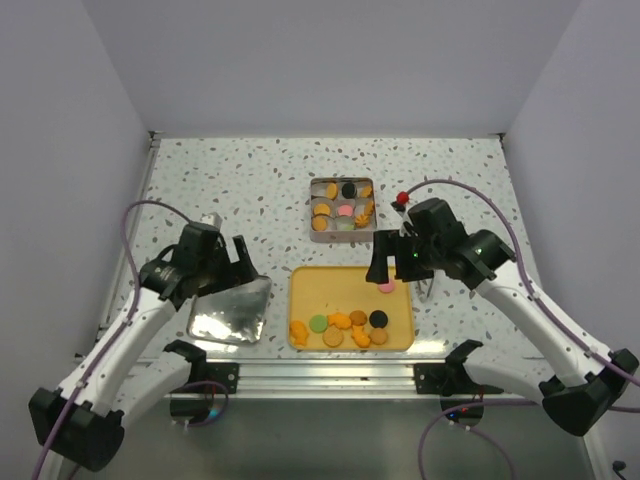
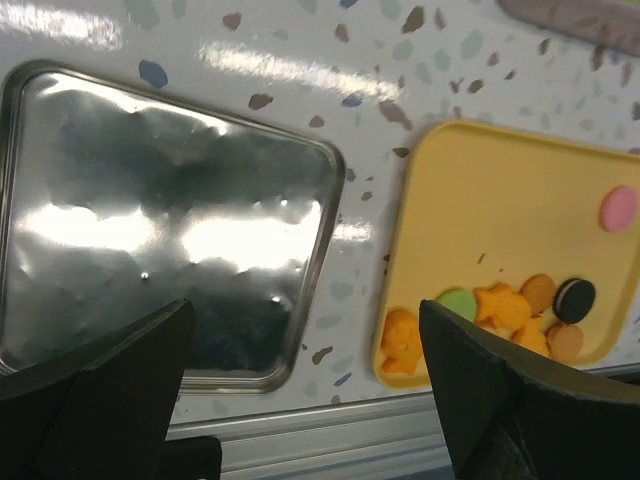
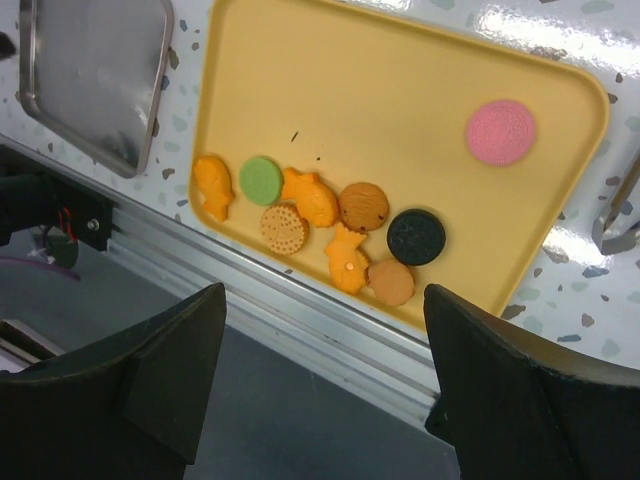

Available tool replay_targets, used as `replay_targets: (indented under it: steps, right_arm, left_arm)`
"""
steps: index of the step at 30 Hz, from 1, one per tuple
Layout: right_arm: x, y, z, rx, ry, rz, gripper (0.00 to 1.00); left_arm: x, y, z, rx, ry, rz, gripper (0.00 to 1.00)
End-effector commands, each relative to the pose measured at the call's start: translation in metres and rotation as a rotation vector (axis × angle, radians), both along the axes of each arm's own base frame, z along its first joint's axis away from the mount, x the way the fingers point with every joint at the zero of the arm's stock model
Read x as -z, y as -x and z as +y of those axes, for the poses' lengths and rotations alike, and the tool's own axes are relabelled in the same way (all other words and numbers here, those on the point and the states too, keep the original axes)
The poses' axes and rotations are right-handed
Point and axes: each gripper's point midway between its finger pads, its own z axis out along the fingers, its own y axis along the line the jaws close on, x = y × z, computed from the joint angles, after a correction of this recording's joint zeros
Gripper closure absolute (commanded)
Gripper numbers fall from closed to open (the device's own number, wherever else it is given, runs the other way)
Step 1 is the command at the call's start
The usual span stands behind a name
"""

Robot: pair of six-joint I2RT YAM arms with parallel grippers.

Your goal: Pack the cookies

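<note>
- One speckled bench [image 1: 230,180] carries everything: a yellow tray at front centre, a lid to its left, and a tin behind the tray.
- Two arms flank the tray. The left gripper [image 1: 228,268] hovers over the lid with its fingers apart and nothing between them. The right gripper [image 1: 385,262] hangs over the tray's far right corner, its fingers also apart and empty.
- The yellow tray [image 1: 340,290] is the source. It holds nine cookies, and most of its floor is bare.
- The lid [image 1: 232,312] lies flat and shiny on the bench, off the tin and well apart from it. Closing is not yet done.
- The tin [image 1: 312,205] is a three-by-three grid. Every cell shows a biscuit: orange, black, pink or pale green. I cannot tell how deep each one is.
- Eight of the cookies [image 3: 310,197] bunch along the tray's near edge: orange shapes, tan and brown rounds, one green and one black.
- One pink disc [image 3: 500,131] sits alone near the far right corner, just below the right gripper in the top view.
- Judgement: packing is nearly done. No pieces are left to move, the lid is the likely next pick, and it goes on last.
</note>
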Motion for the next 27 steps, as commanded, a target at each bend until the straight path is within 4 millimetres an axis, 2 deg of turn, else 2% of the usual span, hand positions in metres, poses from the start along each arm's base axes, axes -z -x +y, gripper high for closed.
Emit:
replay_targets:
  steps: [1, 7, 9, 13, 17, 18, 21, 24, 25, 27]
  right_arm:
    - [-0.009, 0.010, -0.013, 0.031, 0.008, -0.018, 0.16]
    - [-0.016, 0.023, -0.025, 0.072, -0.003, -0.024, 0.16]
    - [-0.016, 0.028, -0.029, 0.083, -0.010, -0.027, 0.16]
    - [-0.008, 0.036, -0.039, 0.106, 0.010, -0.020, 0.16]
    - [-0.005, 0.043, -0.047, 0.113, 0.031, -0.007, 0.16]
    - [-0.005, 0.045, -0.048, 0.113, 0.034, -0.008, 0.16]
    - [-0.007, 0.046, -0.053, 0.124, 0.045, -0.015, 0.16]
    - [-0.006, 0.047, -0.055, 0.129, 0.052, -0.012, 0.16]
    - [-0.006, 0.048, -0.055, 0.130, 0.051, -0.011, 0.16]
    - [-0.006, 0.049, -0.056, 0.136, 0.046, -0.010, 0.16]
  left_arm:
    - [0.046, 0.006, -0.002, 0.025, -0.039, 0.128, 0.00]
    - [0.074, 0.003, -0.012, 0.068, -0.021, 0.161, 0.02]
    - [0.076, -0.001, -0.015, 0.077, -0.025, 0.166, 0.02]
    - [0.087, -0.004, -0.025, 0.095, -0.047, 0.190, 0.02]
    - [0.099, 0.003, -0.041, 0.145, -0.085, 0.212, 0.04]
    - [0.106, 0.004, -0.038, 0.138, -0.111, 0.218, 0.05]
    - [0.122, 0.013, -0.040, 0.145, -0.134, 0.248, 0.11]
    - [0.129, 0.017, -0.043, 0.159, -0.162, 0.249, 0.20]
    - [0.132, 0.018, -0.043, 0.164, -0.174, 0.251, 0.26]
    - [0.135, 0.019, -0.042, 0.169, -0.206, 0.251, 0.33]
